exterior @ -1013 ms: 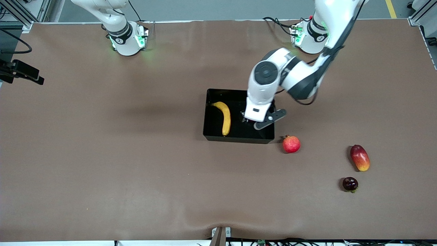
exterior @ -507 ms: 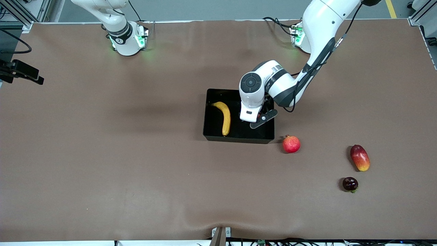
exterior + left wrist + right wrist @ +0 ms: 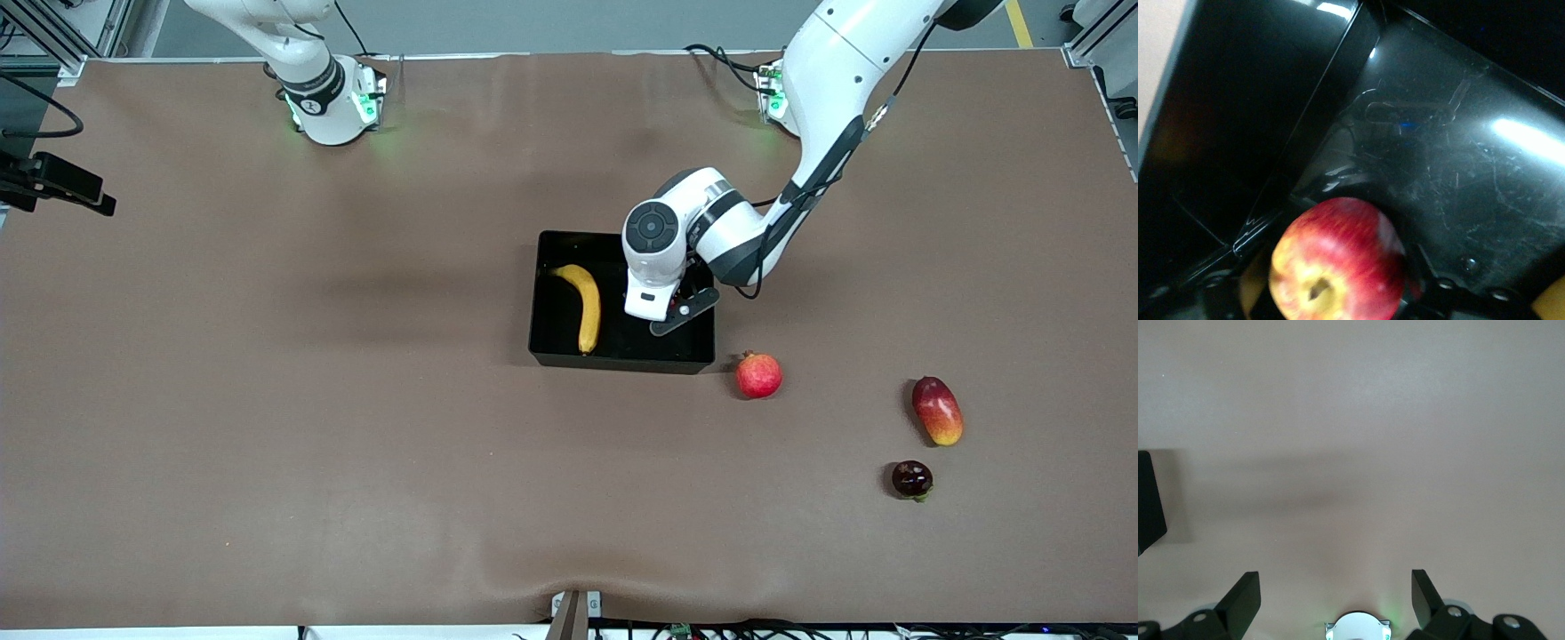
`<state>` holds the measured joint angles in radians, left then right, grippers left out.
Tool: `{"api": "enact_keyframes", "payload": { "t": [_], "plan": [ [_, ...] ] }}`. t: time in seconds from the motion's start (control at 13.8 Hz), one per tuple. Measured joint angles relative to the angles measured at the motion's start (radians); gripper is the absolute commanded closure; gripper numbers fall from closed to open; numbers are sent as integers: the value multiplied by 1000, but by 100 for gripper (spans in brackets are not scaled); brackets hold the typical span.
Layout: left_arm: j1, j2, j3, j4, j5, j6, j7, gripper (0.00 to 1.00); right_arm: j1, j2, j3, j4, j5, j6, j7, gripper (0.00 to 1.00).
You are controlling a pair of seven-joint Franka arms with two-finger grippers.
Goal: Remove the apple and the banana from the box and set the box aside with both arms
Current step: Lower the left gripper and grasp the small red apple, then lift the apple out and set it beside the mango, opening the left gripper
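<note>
The black box point(image 3: 622, 363) stands mid-table. The yellow banana point(image 3: 584, 307) lies in it, at the end toward the right arm. My left gripper point(image 3: 669, 313) is down inside the box at the end toward the left arm. It is closing on the red apple point(image 3: 1338, 260), whose yellowish patch faces the wrist camera. The apple rests on the glossy box floor point(image 3: 1458, 167). In the front view the hand hides the apple. My right gripper point(image 3: 1335, 577) is open and empty, held high over bare table near its own base, where that arm waits.
A red pomegranate point(image 3: 758, 375) lies just outside the box's corner nearest the front camera, toward the left arm's end. A red-yellow mango point(image 3: 937, 411) and a small dark fruit point(image 3: 911, 478) lie farther toward that end. A black camera mount point(image 3: 53, 182) juts over the table's edge.
My left arm has come down into the box to the apple and shifted slightly toward the banana. The right arm has not moved.
</note>
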<state>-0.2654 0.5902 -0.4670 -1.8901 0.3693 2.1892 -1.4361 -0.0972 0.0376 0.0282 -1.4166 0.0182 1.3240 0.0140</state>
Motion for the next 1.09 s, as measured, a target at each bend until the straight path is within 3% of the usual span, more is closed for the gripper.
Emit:
{"api": "enact_keyframes", "payload": {
  "t": [0.36,0.58,0.87,1.09],
  "plan": [
    [9,-1,0,66,0,-11,2,100,0,0,1,0,0,-1,0,0],
    [9,-26,-10,196,0,-175,37,100,0,0,1,0,0,-1,0,0],
    [40,-137,-18,288,-5,-346,164,100,0,0,2,0,0,-2,0,0],
    [158,-239,-19,289,-51,-436,363,100,0,0,2,0,0,-2,0,0]
  ]
}}
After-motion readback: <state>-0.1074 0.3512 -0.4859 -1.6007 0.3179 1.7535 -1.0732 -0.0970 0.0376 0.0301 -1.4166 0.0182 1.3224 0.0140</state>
